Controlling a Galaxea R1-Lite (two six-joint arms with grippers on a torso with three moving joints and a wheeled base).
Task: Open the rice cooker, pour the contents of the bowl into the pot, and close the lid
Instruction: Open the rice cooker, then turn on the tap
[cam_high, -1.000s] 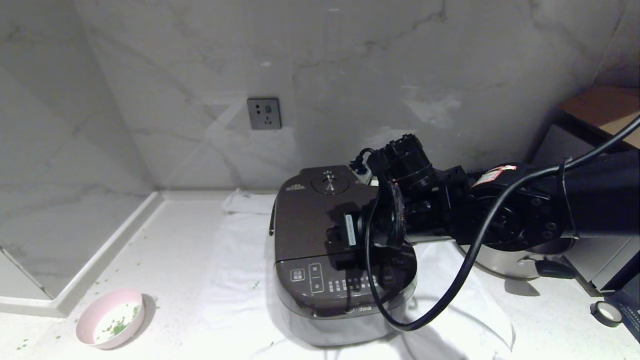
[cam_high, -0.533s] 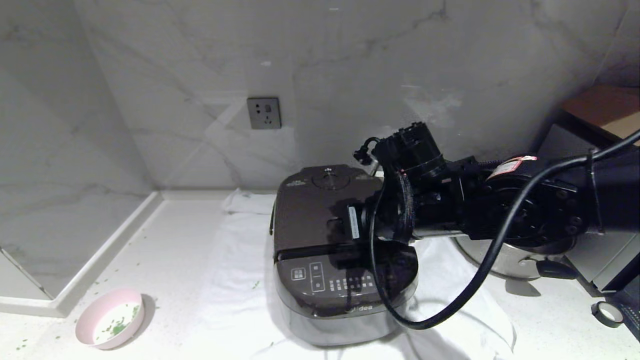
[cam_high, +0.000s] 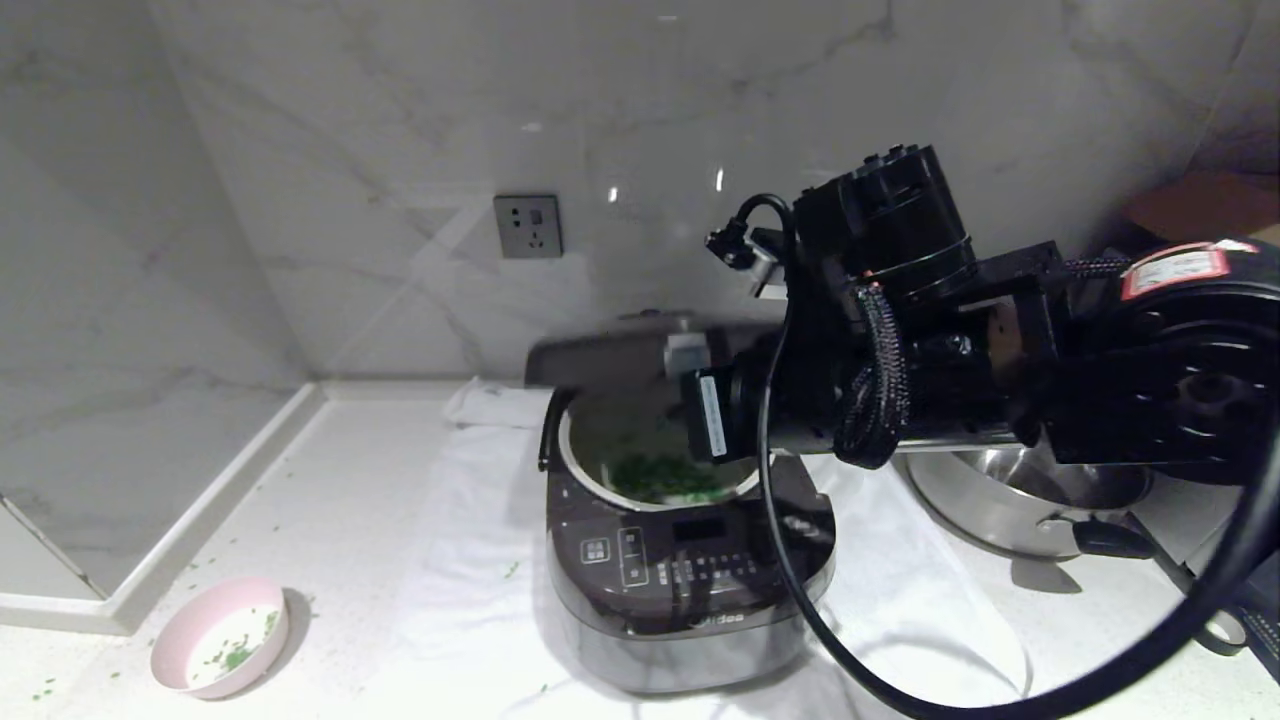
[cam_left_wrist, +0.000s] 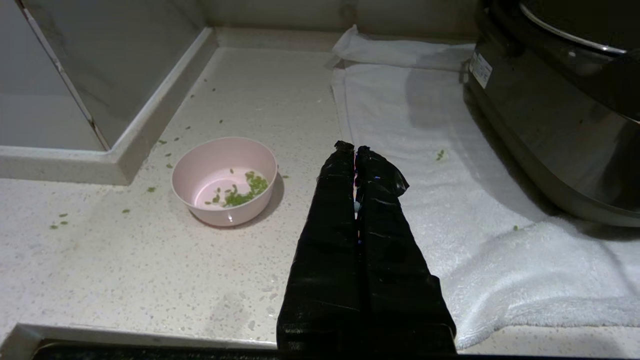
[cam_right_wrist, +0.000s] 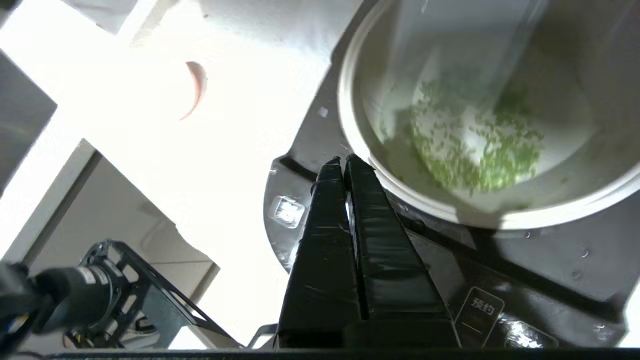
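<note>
Inside round smooth pot (cam_high: 600, 440): green bits (cam_high: 665, 477).

Head view high, wrist views close, sharing rice cooker (cam_high: 690, 560)

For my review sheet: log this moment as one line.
lid half-raised | pot holds green bits | right gripper shut at pot rim | left gripper shut, parked | bowl on counter

The right end effector (cam_right_wrist: 344, 161) hangs with fingers pressed together; the left end effector (cam_left_wrist: 355, 149) rests likewise closed.
</note>
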